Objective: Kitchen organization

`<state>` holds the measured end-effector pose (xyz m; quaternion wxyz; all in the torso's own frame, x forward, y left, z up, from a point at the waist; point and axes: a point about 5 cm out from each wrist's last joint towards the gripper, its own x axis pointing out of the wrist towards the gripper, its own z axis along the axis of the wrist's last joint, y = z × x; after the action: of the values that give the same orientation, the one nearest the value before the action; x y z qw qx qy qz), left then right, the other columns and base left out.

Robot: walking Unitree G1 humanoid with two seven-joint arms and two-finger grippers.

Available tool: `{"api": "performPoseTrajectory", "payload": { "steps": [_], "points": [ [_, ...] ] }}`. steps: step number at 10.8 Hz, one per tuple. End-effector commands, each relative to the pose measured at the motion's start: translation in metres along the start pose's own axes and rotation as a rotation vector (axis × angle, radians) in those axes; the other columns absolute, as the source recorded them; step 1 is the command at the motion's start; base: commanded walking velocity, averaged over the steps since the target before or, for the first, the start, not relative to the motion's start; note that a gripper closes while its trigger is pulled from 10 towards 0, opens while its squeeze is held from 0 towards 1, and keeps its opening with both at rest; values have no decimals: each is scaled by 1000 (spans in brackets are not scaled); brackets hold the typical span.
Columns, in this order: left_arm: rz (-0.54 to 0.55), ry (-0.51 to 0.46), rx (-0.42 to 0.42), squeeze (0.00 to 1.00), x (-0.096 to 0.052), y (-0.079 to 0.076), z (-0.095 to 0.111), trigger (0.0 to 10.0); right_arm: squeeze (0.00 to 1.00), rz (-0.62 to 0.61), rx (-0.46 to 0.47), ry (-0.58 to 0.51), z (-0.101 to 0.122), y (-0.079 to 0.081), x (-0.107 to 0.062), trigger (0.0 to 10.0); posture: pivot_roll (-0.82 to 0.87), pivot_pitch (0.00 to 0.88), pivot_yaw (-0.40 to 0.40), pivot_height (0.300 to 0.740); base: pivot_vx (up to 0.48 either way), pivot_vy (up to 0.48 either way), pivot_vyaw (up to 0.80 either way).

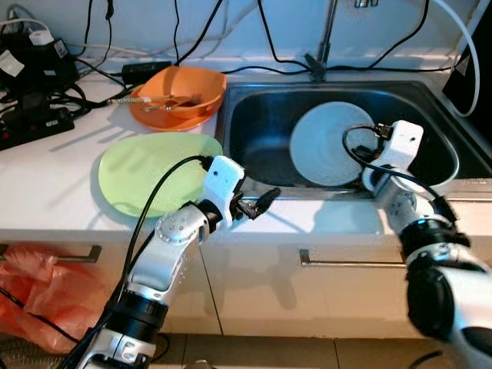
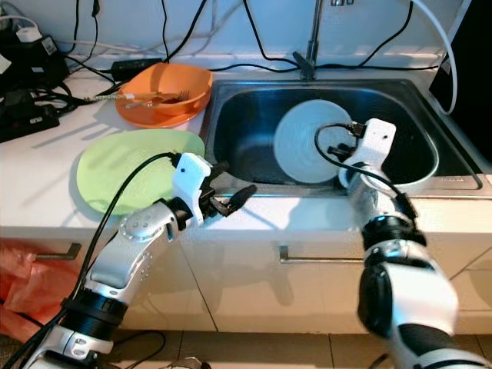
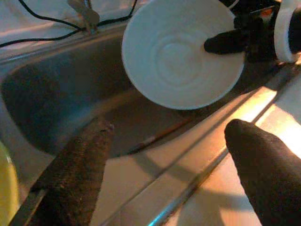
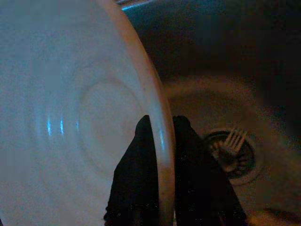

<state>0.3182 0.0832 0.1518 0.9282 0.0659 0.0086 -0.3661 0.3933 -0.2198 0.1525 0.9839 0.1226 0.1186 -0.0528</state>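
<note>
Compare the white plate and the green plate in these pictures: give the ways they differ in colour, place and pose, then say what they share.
Colour: the white plate is pale white; the green plate is light green.
Place: the white plate is inside the sink; the green plate is on the counter to the sink's left.
Pose: the white plate is tilted up, its rim pinched by the right gripper; the green plate lies flat, untouched.
Both are round, and no food shows on either.

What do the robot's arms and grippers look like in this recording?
Both arms are silver with rounded, jointed segments and black bands at the joints. Each wrist carries a white boxy housing, with a black cable looping out of it and trailing back along the arm. The left gripper and right gripper each end in two long black fingers, matte and slightly textured up close.
</note>
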Motion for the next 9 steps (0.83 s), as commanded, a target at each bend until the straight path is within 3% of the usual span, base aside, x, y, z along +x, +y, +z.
{"api": "performPoseTrajectory", "payload": {
  "steps": [1,4,5,6,7,9],
  "points": [
    [1,29,12,1000,-1,4,-1,10000,0,-15,-63,6,0,-5,0,0,146,47,62,740,0,0,0],
    [27,55,16,1000,-10,6,-4,10000,0,-28,-182,72,-17,-13,-2,0,179,65,61,740,0,0,0],
    [35,60,17,914,-12,7,-5,10000,0,-24,-206,88,-22,-12,-2,2118,186,67,57,740,0,0,0],
    [44,65,21,161,-13,8,-5,10000,47,-14,-204,101,-27,-10,-2,10000,190,67,54,740,0,0,0],
    [54,65,19,0,-13,9,-3,10000,145,1,-224,125,-33,-8,-2,10000,191,70,51,740,0,0,0],
    [57,75,22,0,-13,8,-4,10000,137,9,-239,149,-40,-8,-4,10000,190,71,46,740,0,0,0]
  ]
}}
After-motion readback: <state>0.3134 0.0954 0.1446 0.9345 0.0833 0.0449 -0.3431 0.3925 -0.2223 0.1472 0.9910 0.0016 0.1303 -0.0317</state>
